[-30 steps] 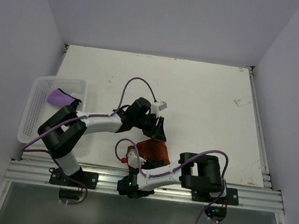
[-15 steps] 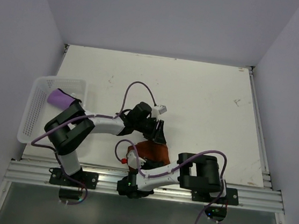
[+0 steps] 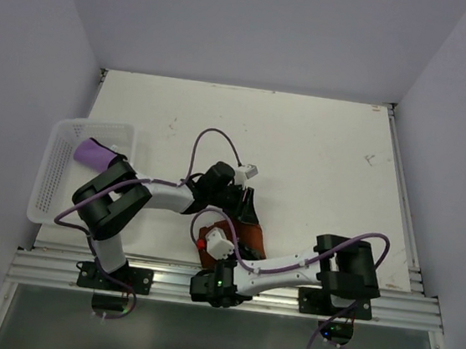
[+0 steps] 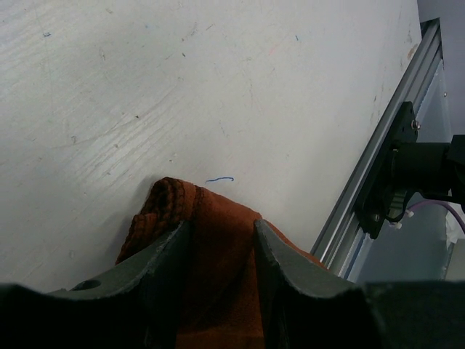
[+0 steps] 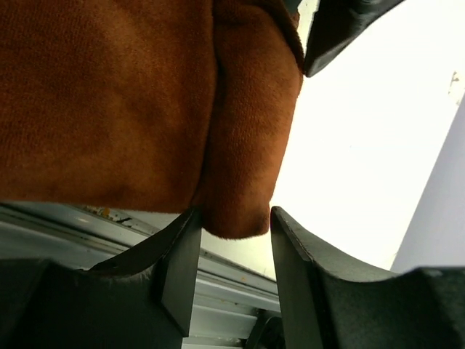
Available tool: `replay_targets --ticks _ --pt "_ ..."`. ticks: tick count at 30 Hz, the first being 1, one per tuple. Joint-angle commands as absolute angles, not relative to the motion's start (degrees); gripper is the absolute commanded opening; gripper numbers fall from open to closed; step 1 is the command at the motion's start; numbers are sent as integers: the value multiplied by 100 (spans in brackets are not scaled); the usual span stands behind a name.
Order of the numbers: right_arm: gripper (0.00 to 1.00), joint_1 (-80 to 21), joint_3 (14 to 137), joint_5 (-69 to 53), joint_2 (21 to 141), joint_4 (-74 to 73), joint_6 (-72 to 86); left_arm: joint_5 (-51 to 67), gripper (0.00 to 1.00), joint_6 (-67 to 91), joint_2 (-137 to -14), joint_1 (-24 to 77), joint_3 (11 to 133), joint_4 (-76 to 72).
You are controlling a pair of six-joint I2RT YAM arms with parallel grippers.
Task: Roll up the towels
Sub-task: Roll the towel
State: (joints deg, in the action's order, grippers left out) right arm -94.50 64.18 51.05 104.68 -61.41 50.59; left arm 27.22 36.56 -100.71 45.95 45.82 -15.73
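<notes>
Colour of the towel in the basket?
The towel is purple; the top external view shows it best.

Bunched rust-orange towel [image 3: 249,237] on table [image 3: 318,167], purple towel [image 3: 92,153] in basket [image 3: 55,173]

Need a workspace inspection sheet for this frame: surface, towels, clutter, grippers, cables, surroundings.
Surface: white table, scuffed, a few dark marks.
Job's things: orange towel bunched near the front edge, partly folded over; purple towel lies in the white basket.
Clutter: white basket at the table's left edge; nothing else seen.
Grippers: left gripper astride the orange towel, cloth filling the gap, still part open; right gripper open around a folded edge.
Cables: purple cable loops off the left arm, another off the right.
Surroundings: plain walls; metal rail along the near edge.
</notes>
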Motion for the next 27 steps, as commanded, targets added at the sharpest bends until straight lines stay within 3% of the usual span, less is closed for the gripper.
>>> replay_targets --ticks 1,16,27 --pt "47 -9518 6224 4975 9811 -5881 5335 2452 45 3656 -10187 4632 4386 -1547" --pt "59 -9379 4361 4272 6839 -3621 5387 2399 44 3656 -10108 4641 4307 -1573" --pt "61 -7446 3122 2868 5275 -2418 5774 2373 44 3647 -10037 4667 4228 -1565"
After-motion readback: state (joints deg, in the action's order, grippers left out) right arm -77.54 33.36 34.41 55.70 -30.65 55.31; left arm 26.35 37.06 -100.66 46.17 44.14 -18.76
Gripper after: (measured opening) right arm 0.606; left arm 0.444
